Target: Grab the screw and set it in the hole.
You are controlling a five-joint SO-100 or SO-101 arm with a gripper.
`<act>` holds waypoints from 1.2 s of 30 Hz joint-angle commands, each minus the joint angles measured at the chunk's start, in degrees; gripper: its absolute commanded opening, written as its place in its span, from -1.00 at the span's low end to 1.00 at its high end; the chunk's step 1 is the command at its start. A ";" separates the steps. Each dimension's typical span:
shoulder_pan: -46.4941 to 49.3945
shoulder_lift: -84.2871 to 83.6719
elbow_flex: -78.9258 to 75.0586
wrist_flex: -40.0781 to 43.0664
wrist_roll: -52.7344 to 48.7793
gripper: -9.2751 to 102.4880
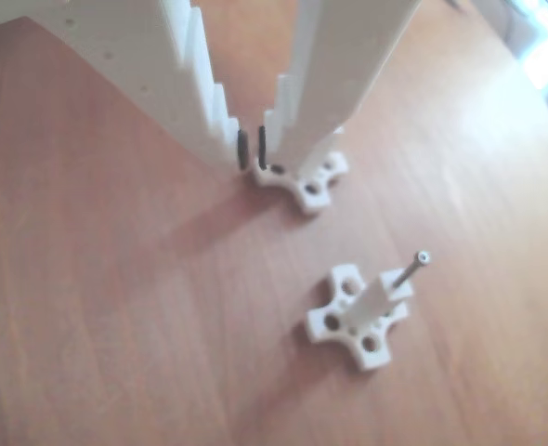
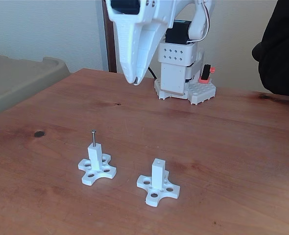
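The thin dark screw stands upright in the hole of the left white post in the fixed view, its shiny head on top. In the other view the same screw sticks up from the nearer post. A second post to the right has a bare end face showing its tiny hole; its cross-shaped foot lies partly behind the fingers in the other view. My gripper hangs high above the table behind both posts, holding nothing, its black pads a thin slit apart.
The arm's white base is mounted at the back of the wooden table. A person's dark sleeve is at the right edge. A beige tub sits off the table's left side. A dark knot marks the wood.
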 commanded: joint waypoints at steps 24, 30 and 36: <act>1.32 -26.54 -29.97 -0.09 0.62 -0.68; 1.23 -28.83 -31.55 -0.26 0.70 -0.67; 1.23 -30.94 -33.49 -0.35 0.88 -0.66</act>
